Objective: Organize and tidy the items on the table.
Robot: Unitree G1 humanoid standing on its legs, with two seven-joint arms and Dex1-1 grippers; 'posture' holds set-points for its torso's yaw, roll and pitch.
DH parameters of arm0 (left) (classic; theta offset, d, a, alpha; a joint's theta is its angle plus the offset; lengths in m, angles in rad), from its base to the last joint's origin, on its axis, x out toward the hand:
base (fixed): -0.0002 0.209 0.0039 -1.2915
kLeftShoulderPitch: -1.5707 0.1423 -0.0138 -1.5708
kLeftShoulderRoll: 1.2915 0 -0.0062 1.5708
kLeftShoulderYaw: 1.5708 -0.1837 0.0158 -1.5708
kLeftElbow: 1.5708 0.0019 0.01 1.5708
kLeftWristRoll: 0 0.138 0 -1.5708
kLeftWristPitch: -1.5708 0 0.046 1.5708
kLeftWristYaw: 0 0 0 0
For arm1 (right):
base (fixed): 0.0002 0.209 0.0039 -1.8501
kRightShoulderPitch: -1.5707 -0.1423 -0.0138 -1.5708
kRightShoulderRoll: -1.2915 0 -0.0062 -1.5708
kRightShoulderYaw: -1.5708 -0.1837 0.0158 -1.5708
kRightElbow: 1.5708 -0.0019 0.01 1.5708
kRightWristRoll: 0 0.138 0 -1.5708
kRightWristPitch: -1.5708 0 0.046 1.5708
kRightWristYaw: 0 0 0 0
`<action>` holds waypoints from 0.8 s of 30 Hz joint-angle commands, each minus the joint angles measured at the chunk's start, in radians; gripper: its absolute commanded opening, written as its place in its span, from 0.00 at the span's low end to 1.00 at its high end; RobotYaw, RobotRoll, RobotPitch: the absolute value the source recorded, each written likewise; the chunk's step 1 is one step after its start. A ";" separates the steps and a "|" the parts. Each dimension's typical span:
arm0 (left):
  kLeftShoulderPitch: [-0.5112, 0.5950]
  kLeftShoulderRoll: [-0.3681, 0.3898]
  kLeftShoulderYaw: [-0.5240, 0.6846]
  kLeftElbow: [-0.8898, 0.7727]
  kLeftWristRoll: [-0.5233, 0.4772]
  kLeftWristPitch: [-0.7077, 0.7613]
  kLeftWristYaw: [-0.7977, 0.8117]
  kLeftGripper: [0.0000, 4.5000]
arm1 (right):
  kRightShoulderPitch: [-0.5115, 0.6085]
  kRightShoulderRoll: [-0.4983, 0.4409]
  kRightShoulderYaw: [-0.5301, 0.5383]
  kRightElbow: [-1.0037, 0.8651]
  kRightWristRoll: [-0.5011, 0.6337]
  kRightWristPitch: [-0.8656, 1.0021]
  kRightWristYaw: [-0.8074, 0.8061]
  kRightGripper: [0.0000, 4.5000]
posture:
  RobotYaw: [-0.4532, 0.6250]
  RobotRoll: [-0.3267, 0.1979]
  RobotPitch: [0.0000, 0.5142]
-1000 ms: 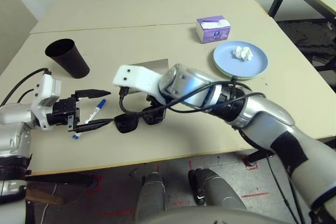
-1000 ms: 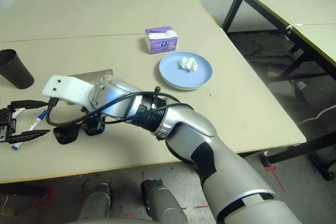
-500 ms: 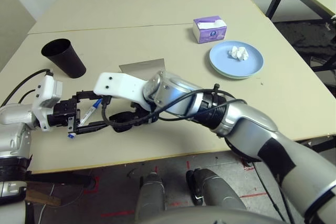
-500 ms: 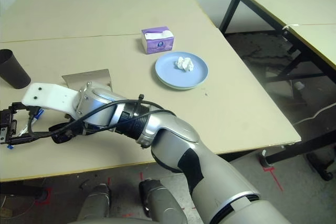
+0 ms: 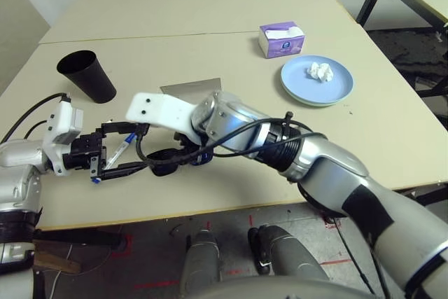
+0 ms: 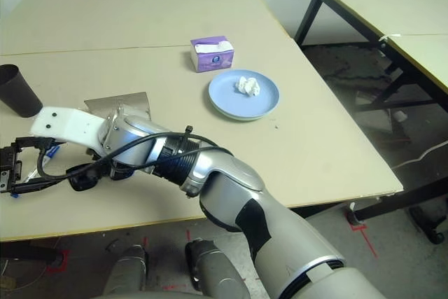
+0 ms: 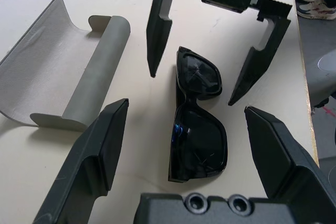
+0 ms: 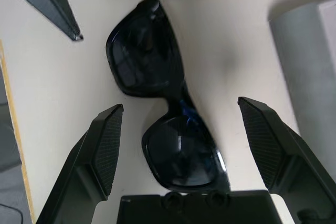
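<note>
1. Table [image 5: 210,54]: a beige top with a thin seam across it, carrying all the items below.
2. Black sunglasses [image 7: 197,116]: lying folded on the table near its front edge, between the two grippers and held by neither.
3. Right gripper [image 7: 210,85]: reaching across from the right arm, jaws apart, one finger on each side of the sunglasses without touching them.
4. Left gripper [image 5: 124,148]: at the left of the table, jaws apart, pointing toward the sunglasses from the opposite side.
5. Grey glasses case [image 7: 63,85]: lying open on the table just beside the sunglasses, its curved flap raised.
6. White pen [image 5: 119,153] with a blue cap: on the table, seen from the head camera between the left gripper's fingers.
7. Black cup [image 5: 87,75]: upright at the left rear, well apart from the sunglasses.
8. Blue plate [image 5: 317,80]: at the right, bearing a white tissue wad [image 5: 321,71].
9. Purple-and-white tissue box [image 5: 283,38]: just behind the plate, near the seam.
</note>
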 commanded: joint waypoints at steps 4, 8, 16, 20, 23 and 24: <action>0.010 0.004 0.004 0.015 0.009 -0.011 -0.002 1.00 | 0.022 0.042 0.001 0.028 -0.031 -0.036 0.001 0.99 | 0.42 0.62 0.31; 0.014 0.005 0.005 0.015 0.009 -0.015 -0.002 1.00 | 0.027 0.062 -0.014 0.043 -0.040 -0.055 -0.004 0.99 | 0.42 0.62 0.32; 0.015 0.003 0.003 0.009 0.009 -0.014 0.004 1.00 | 0.018 0.095 -0.061 0.067 -0.043 -0.076 -0.021 0.99 | 0.42 0.62 0.31; 0.001 0.006 -0.002 0.021 0.014 -0.016 0.003 1.00 | 0.022 0.097 -0.065 0.060 -0.039 -0.070 -0.019 0.99 | 0.41 0.62 0.31; -0.006 0.006 -0.004 0.026 0.017 -0.017 0.002 1.00 | 0.024 0.092 -0.059 0.051 -0.035 -0.061 -0.010 0.99 | 0.41 0.62 0.31; -0.010 0.006 -0.006 0.029 0.018 -0.018 0.000 1.00 | 0.025 0.089 -0.055 0.046 -0.033 -0.056 -0.004 0.99 | 0.40 0.62 0.31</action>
